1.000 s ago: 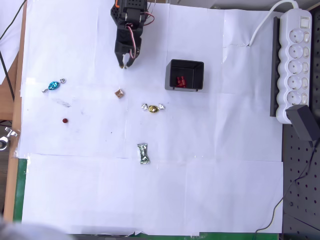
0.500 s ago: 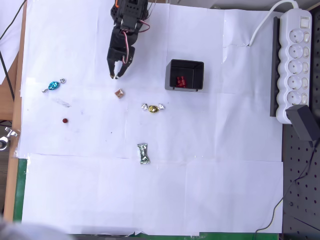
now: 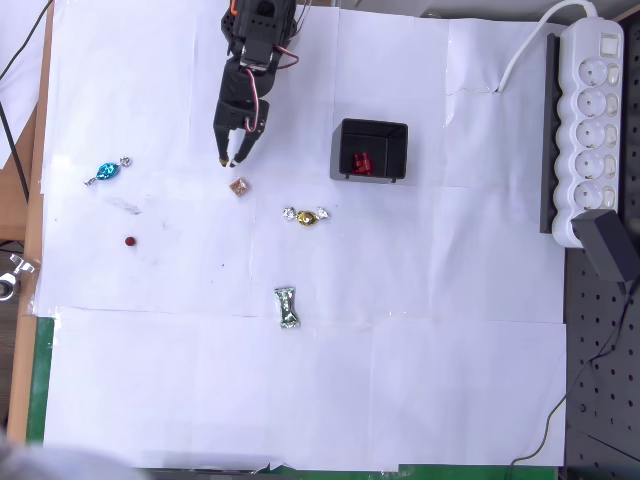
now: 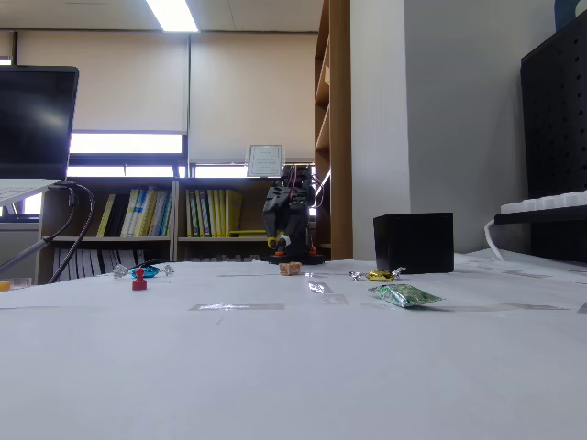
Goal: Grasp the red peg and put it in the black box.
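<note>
Above the brown candy [image 3: 239, 186], the hand [image 3: 229, 160] hangs nearly closed, empty; no writing is legible.

The overhead frame's top edge is cutting off the black arm's base [image 3: 262, 12]. In the fixed view, the tool [image 4: 278, 245] is showing too small to tell its jaws, and the small square black plastic box [image 4: 414, 243] is hiding its contents behind its walls.

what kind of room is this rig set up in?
Looks like an office or lab: bookshelves full of books under a window with blinds, a ceiling strip light, and a monitor beside the paper-covered table.
</note>
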You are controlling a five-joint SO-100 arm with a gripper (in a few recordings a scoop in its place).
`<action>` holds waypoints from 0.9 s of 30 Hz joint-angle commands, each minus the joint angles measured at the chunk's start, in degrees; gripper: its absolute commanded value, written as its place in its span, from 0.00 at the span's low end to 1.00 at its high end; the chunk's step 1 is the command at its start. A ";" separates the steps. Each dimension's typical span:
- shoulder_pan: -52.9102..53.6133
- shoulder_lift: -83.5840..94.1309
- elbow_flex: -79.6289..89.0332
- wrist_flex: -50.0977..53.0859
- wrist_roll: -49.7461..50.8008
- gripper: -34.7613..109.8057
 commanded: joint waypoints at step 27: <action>2.55 13.10 -4.04 -24.08 6.50 0.24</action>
